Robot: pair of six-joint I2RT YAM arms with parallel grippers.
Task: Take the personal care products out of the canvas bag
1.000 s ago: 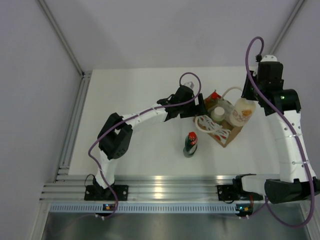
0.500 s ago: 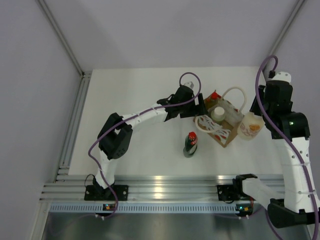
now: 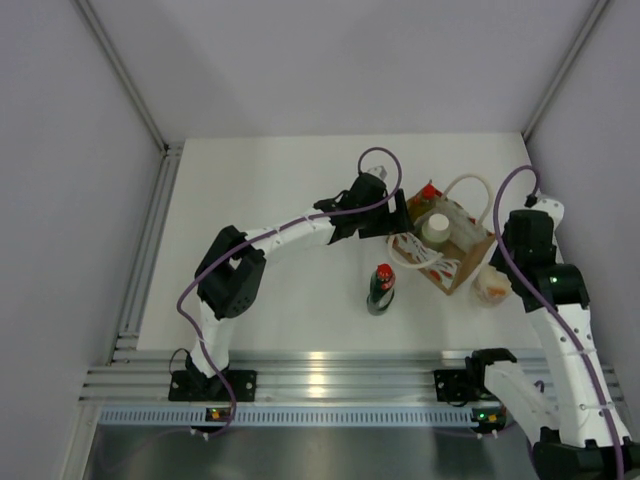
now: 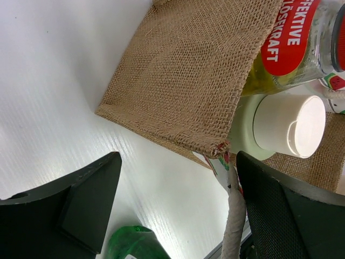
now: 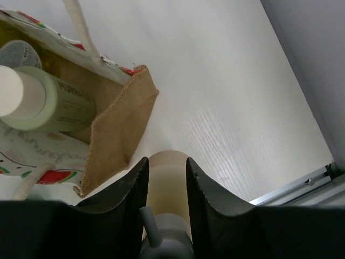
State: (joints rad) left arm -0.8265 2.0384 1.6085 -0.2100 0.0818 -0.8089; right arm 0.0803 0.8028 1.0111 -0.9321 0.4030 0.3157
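Cream bottle point(image 5: 168, 183) is clamped between the two fingers of my right hand point(image 5: 167, 160), just outside the canvas bag point(image 5: 116, 127), by its brown end wall. My wrist view does not show whether its base meets the worktop point(image 5: 226, 118). The top view shows the orange label, which my wrist view hides. My left hand point(image 4: 179, 159) has its fingers wide apart with the bag's frayed burlap edge between them; I cannot tell whether either touches it. That wrist view shows inside the bag, where the yellow bottle point(image 4: 285, 46) leans beside the white-capped pale cylinder point(image 4: 288, 124). From above, the dark green bottle point(image 3: 381, 288) stands upright on the worktop, left of the bag and apart from it. A rope handle point(image 3: 470, 185) loops up over the bag's far side.
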